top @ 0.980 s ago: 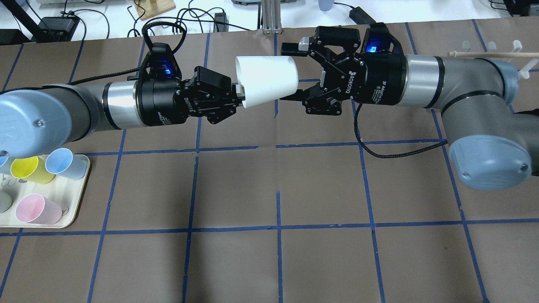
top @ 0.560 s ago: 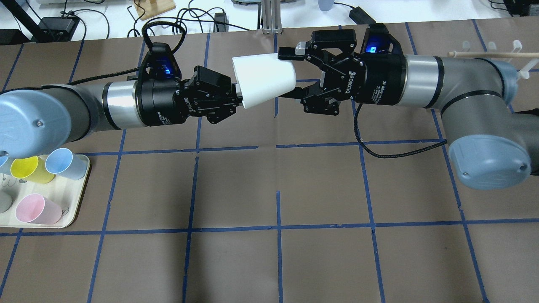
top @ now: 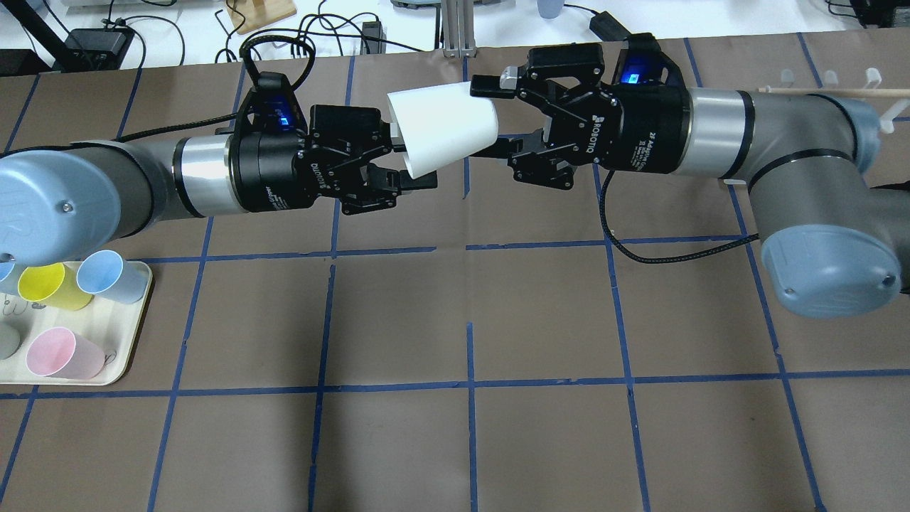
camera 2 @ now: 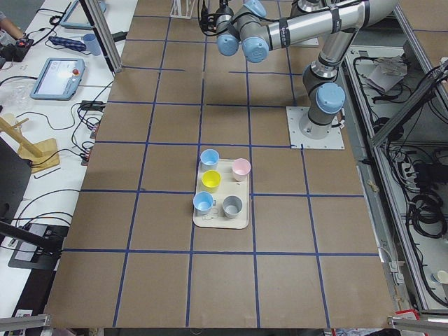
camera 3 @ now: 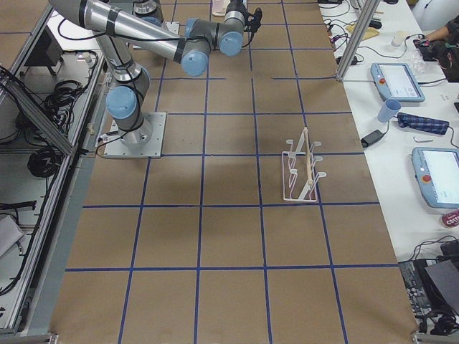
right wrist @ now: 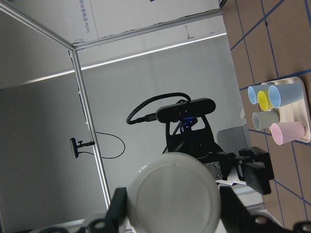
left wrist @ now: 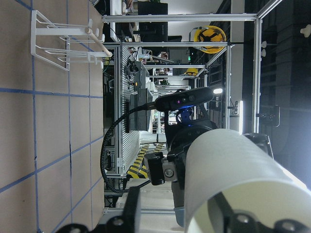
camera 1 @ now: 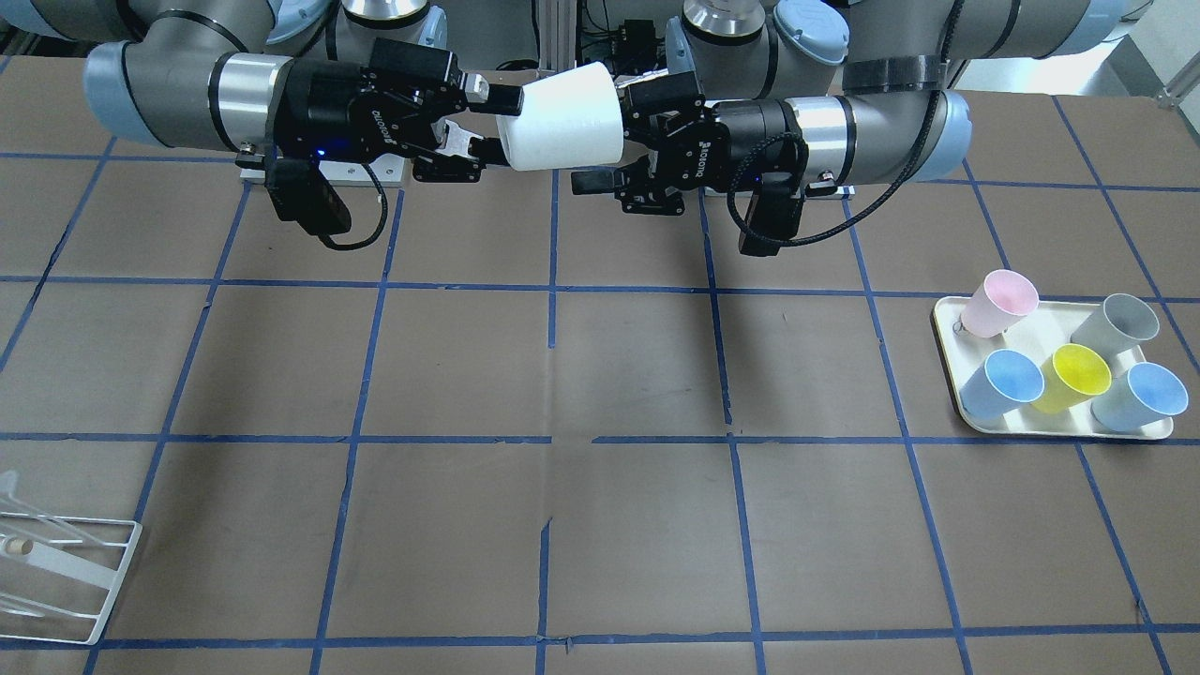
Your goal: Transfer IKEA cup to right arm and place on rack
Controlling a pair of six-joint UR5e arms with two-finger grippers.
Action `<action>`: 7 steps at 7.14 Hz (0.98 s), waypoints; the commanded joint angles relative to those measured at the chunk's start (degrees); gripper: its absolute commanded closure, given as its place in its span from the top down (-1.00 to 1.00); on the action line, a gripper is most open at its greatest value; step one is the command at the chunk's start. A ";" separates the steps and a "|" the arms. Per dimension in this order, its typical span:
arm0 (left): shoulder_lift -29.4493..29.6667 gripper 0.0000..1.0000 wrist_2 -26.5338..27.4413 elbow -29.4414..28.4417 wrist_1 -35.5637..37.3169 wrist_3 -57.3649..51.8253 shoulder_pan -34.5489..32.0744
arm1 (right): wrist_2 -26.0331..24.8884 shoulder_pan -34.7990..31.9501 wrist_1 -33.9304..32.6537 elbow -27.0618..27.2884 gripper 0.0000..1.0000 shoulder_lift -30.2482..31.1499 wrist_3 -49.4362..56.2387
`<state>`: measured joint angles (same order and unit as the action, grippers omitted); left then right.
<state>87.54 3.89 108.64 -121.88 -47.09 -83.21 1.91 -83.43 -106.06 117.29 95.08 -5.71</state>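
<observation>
"ROBOTIQ" labels (top: 593, 134), both grippers (top: 488, 119)

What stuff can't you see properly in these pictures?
- Overhead view: the rack is mostly hidden behind the right arm; the grey cup is cut off by the left edge.
- Front-facing view: the left edge cuts the rack too.
- Whether the left gripper touches the IKEA cup: the cup's wall hides one finger.
- Exterior left view: the IKEA cup is out of frame, past the top edge.

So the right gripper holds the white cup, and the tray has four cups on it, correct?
No: the tray holds five cups, as the front-facing view shows. The right gripper does hold the white cup.
</observation>
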 commanded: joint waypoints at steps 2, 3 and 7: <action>-0.96 0.91 2.25 -2.63 4.96 12.30 1.20 | 0.11 2.64 0.07 -0.39 -0.35 -0.07 -0.70; -1.05 0.95 8.61 -5.35 5.42 19.07 3.03 | 0.11 3.53 0.07 -0.48 -0.35 0.19 -1.22; -0.18 1.00 43.21 -14.68 14.16 36.66 5.60 | -2.07 10.46 -0.20 -0.57 -0.41 2.30 -5.45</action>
<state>87.06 35.39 95.62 -112.97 -16.53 -77.46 1.35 -75.22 -106.12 116.74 97.03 -10.65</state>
